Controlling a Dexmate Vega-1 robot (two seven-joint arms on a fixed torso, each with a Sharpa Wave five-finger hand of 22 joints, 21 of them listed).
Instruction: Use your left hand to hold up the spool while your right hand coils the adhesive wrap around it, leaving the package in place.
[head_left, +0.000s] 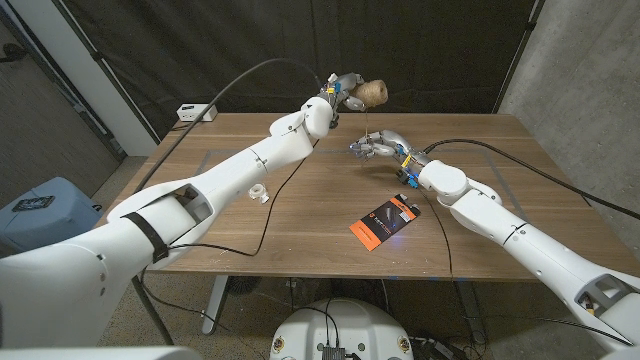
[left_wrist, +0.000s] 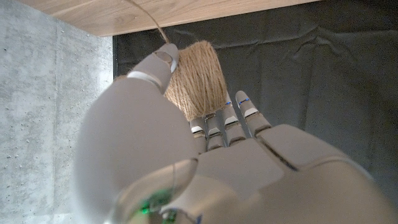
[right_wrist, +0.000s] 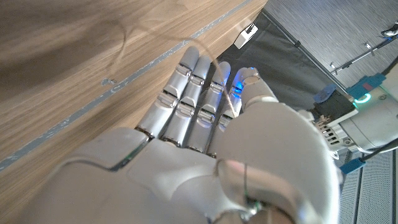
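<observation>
Left hand (head_left: 338, 92) in the head view holds one spool (head_left: 372, 94) of brown twine up above the table's (head_left: 300, 215) far edge; my right hand (head_left: 380, 146) hangs lower, fingers close together, pinching one thin strand (head_left: 367, 122); one orange-black package (head_left: 382, 221) lies on the wood, one small white roll (head_left: 260, 192) too; left wrist view: thumb and fingers (left_wrist: 224, 121) clasp the spool (left_wrist: 193, 78); right wrist view: fingers (right_wrist: 193, 93) straight, side by side.
</observation>
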